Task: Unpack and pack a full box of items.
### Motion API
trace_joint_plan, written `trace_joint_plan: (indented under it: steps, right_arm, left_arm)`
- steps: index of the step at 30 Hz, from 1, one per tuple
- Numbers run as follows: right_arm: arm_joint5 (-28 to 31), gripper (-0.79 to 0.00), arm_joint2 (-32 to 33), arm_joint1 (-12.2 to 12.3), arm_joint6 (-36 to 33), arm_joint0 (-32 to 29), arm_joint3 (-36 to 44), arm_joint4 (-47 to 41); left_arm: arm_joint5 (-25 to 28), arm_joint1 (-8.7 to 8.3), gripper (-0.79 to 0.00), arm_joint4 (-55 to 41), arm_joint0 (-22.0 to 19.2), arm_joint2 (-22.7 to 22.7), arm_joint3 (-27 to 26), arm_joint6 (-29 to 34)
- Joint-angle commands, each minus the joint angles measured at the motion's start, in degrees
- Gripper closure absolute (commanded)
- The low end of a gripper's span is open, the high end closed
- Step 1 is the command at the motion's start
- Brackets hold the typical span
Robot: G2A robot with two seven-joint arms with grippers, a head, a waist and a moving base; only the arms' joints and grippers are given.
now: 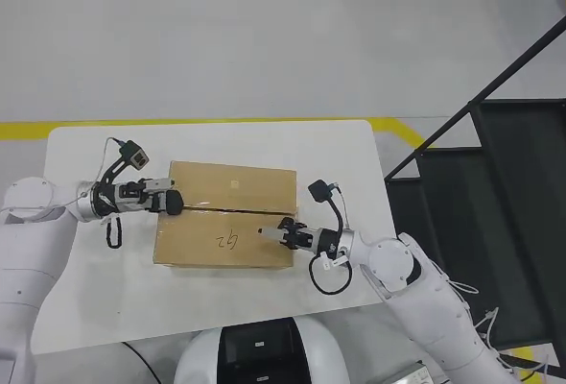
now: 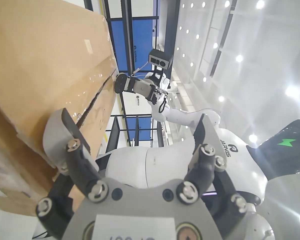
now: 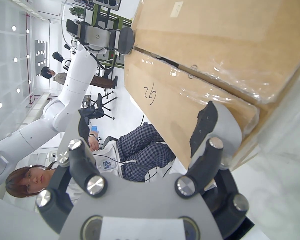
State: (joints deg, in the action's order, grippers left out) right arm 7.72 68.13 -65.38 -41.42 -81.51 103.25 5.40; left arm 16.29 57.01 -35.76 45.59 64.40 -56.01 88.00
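Observation:
A closed cardboard box [image 1: 230, 182] sits in the middle of the white table, its top seam [image 1: 235, 211] covered with clear tape that is split partway along. My left gripper [image 1: 173, 202] is at the seam's left end. It is open [image 2: 133, 128], with one fingertip [image 2: 65, 123] against the box [image 2: 40, 51] edge. My right gripper [image 1: 271, 232] is over the front flap near the box's right end. It is open [image 3: 140, 126], one finger [image 3: 205, 126] lying against the taped cardboard [image 3: 215, 26]. Nothing is held.
The white table [image 1: 216, 298] has bare surface in front of and to both sides of the box. A black metal rack [image 1: 494, 192] stands off the table's right side. A yellow floor line [image 1: 14, 130] runs behind the table.

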Motion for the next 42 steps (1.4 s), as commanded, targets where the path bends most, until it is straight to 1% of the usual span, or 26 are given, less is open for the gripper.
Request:
trace_joint_plan:
  steps: [1, 5, 9, 12, 16, 19, 23, 27, 30, 33, 35, 39, 42]
  right_arm:
    - [0.16, -0.785, -0.16, 0.00, 0.18, 0.12, -0.25, -0.02]
    - [0.05, -0.785, -0.33, 0.02, 0.52, 0.55, -0.57, 0.50]
    - [0.71, -0.785, 0.17, 0.08, 1.10, 0.65, -0.14, -0.45]
    - [2.18, -0.785, 1.58, 0.23, 1.49, -0.27, 0.96, -3.11]
    - [5.43, -0.785, 5.40, 0.70, 1.23, -3.49, 3.01, -9.26]
    - [4.65, -0.785, 8.89, 1.35, 0.64, -7.01, 3.68, -9.00]
    - [4.09, -0.785, 10.48, 1.77, 0.58, -10.89, 2.67, -8.28]
    - [4.97, -0.785, 9.45, 1.72, 0.29, -13.04, 1.68, -11.10]
    - [4.48, -0.785, 8.01, 1.74, -0.79, -13.52, 0.27, -10.41]
    - [3.58, -0.785, 6.42, 1.68, -0.38, -12.75, -1.97, -7.81]
    - [2.19, -0.785, 5.69, 1.68, 1.13, -11.77, -3.22, -3.72]
    - [2.08, -0.785, 3.45, 1.29, 3.27, -10.21, -5.48, -2.90]
    - [2.26, -0.785, 1.30, 0.95, 3.31, -7.97, -8.63, -2.22]
  left_arm:
    - [0.00, -0.57, -0.785, 0.53, -0.31, -0.50, -0.20, 0.00]
    - [0.55, -1.42, -0.785, 4.16, -0.80, -0.76, -0.37, -0.54]
    - [1.09, -1.65, -0.785, 4.36, -0.63, -1.11, -0.51, -1.09]
    - [1.79, -1.64, -0.785, 4.53, -0.87, -1.49, -0.02, -1.79]
    - [1.99, -1.60, -0.785, 4.23, -1.01, -1.67, 0.07, -1.99]
    - [1.99, -1.60, -0.785, 4.23, -1.01, -1.67, 0.07, -1.99]
    - [1.99, -1.60, -0.785, 4.23, -1.01, -1.67, 0.07, -1.99]
    - [1.99, -1.60, -0.785, 4.23, -1.01, -1.67, 0.07, -1.99]
    - [1.99, -1.60, -0.785, 4.23, -1.01, -1.67, 0.07, -1.99]
    - [1.99, -1.60, -0.785, 4.23, -1.01, -1.67, 0.07, -1.99]
    - [1.99, -1.60, -0.785, 4.23, -1.01, -1.67, 0.07, -1.99]
    - [1.99, -1.60, -0.785, 4.23, -1.01, -1.67, 0.07, -1.99]
    - [1.99, -1.60, -0.785, 4.23, -1.01, -1.67, 0.07, -1.99]
